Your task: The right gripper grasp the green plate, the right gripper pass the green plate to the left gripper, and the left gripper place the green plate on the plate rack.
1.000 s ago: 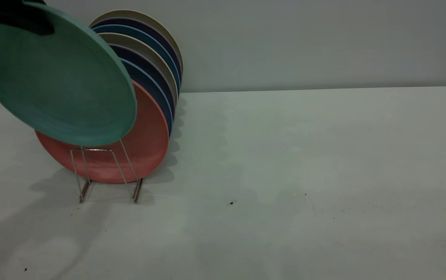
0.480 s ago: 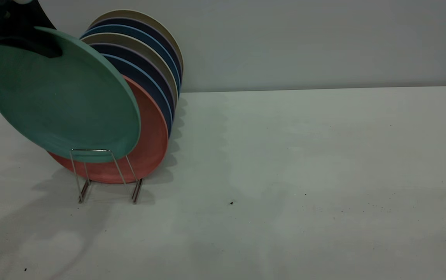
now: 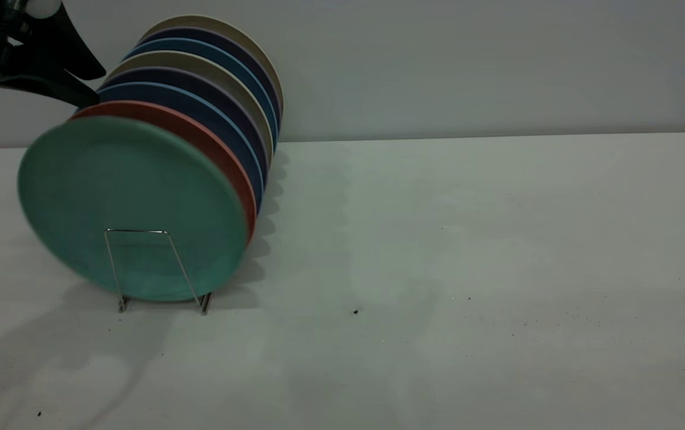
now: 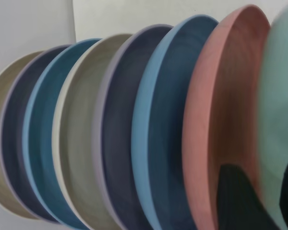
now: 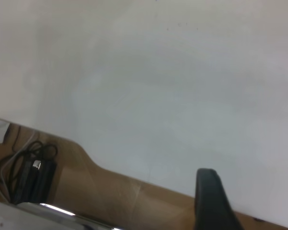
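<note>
The green plate (image 3: 127,209) stands upright in the front slot of the plate rack (image 3: 139,230) and leans on the salmon-pink plate (image 3: 211,140) behind it. My left gripper (image 3: 98,87) is open at the upper left, just above the tops of the front plates and apart from the green plate. In the left wrist view the left gripper (image 4: 264,167) straddles the rim of the green plate (image 4: 281,105) beside the pink plate (image 4: 221,110). My right gripper (image 5: 209,196) is off the exterior view, over the table's edge.
Behind the pink plate the rack holds several more blue, navy and beige plates (image 3: 223,71). The white table (image 3: 467,239) stretches to the right of the rack. Cables and a black box (image 5: 29,167) lie on the floor beyond the table's edge.
The green plate has dropped from a tilted hold into the rack's front slot. The left gripper has let go of it and now sits above it.
</note>
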Robot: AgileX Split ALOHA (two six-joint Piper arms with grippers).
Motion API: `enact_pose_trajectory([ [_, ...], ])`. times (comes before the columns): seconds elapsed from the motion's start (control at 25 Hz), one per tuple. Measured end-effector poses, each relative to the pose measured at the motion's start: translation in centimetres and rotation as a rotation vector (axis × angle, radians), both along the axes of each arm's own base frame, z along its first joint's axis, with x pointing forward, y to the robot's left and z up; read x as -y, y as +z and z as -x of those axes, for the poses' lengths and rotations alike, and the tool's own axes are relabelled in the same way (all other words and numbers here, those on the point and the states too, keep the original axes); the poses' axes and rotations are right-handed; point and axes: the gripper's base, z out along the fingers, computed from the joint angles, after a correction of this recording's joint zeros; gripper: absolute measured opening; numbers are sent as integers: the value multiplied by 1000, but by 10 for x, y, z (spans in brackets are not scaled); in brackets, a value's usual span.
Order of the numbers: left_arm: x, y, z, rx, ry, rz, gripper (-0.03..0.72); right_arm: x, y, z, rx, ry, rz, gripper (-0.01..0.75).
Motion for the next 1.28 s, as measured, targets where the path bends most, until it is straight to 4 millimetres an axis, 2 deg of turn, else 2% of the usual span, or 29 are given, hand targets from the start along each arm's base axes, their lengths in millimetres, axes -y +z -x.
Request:
enact_pose_trajectory([
  [0.12, 0, 0, 0, -10, 9, 9, 290, 0, 0, 0, 0, 0, 0, 442],
  [0.36, 0, 7, 3, -22, 66, 50, 296, 0, 0, 0, 0, -2, 6, 442],
  [0.52, 0, 32, 14, -7, 176, 134, 296, 3, -1, 0, -8, -22, 20, 442],
  [0.64, 0, 62, 30, 2, 290, 244, 296, 5, -2, 1, -17, -23, 38, 442],
  [0.8, 0, 101, 65, -37, 443, 395, 296, 10, -3, 1, -26, -43, 67, 442],
  [0.92, -4, 127, 101, -95, 579, 466, 296, 13, -3, 1, -23, -54, 92, 442],
  [1.04, -11, 143, 139, -160, 750, 500, 296, 13, -3, 2, -20, -26, 95, 442],
  [1.16, -21, 149, 175, -236, 963, 505, 296, 12, -3, 2, -16, -2, 94, 442],
  [1.28, -31, 140, 209, -334, 1170, 449, 296, 11, -3, 3, -12, 17, 94, 442],
])
